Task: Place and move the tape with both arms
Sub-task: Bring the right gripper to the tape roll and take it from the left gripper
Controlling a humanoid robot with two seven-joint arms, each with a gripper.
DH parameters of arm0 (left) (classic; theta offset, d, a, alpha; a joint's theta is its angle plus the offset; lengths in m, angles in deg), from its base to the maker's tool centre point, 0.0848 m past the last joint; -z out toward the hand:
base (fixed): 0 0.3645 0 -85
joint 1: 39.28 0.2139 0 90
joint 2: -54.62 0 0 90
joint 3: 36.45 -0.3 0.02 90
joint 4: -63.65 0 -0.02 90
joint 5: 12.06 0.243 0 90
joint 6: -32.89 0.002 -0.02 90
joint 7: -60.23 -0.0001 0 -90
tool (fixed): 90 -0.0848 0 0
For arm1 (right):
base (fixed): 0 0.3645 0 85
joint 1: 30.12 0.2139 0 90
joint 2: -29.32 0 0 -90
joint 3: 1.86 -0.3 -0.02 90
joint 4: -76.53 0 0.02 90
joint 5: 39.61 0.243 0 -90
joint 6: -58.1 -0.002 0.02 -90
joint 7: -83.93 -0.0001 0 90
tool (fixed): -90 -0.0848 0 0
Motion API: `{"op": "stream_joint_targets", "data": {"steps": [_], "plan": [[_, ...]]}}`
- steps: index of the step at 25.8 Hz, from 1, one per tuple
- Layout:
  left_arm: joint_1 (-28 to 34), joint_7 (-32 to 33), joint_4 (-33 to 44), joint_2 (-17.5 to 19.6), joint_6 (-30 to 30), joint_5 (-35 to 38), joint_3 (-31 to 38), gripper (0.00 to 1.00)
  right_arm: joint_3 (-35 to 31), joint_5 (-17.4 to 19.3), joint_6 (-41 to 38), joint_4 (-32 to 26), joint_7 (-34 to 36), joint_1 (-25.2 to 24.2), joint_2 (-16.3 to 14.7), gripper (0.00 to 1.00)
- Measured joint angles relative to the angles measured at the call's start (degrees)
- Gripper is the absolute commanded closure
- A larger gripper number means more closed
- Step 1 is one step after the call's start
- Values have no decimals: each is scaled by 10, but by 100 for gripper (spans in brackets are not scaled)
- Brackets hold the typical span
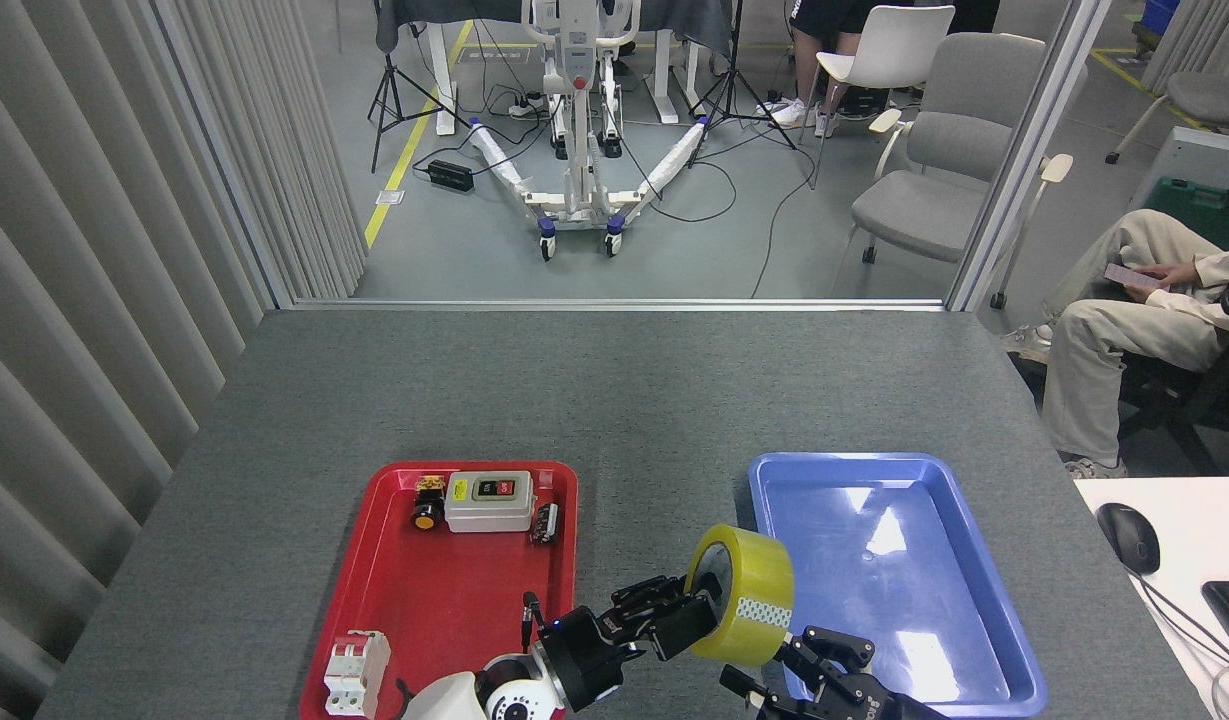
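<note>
The yellow tape roll (pixel 749 598) is held up above the table, between the red tray (pixel 454 600) and the blue tray (pixel 964 640), its white core facing left. My left gripper (pixel 689 615) comes from the bottom centre and is shut on the tape, fingers at the core and rim. My right gripper (pixel 809 665) sits low, just below and right of the roll, its black fingers spread open and nothing held between them.
The red tray holds a grey switch box (pixel 489 500), a small yellow button part (pixel 427 503), a black piece (pixel 546 523) and a white breaker (pixel 357 672). A seated person (pixel 1124 320) is at the right. A mouse (pixel 1129 537) lies on a white desk.
</note>
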Motion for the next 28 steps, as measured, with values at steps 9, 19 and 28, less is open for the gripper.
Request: {"op": "stream_joint_targets", "data": {"steps": [9, 19, 28], "plan": [[2, -8, 12, -3, 4, 18, -22, 87, 4, -2, -4, 1, 1, 0, 1, 100], [1, -1, 14, -19, 3, 18, -28, 1, 4, -3, -4, 1, 15, 1, -3, 100], [-3, -1, 11, -13, 14, 12, -15, 1, -3, -3, -2, 1, 20, -1, -6, 100]]}}
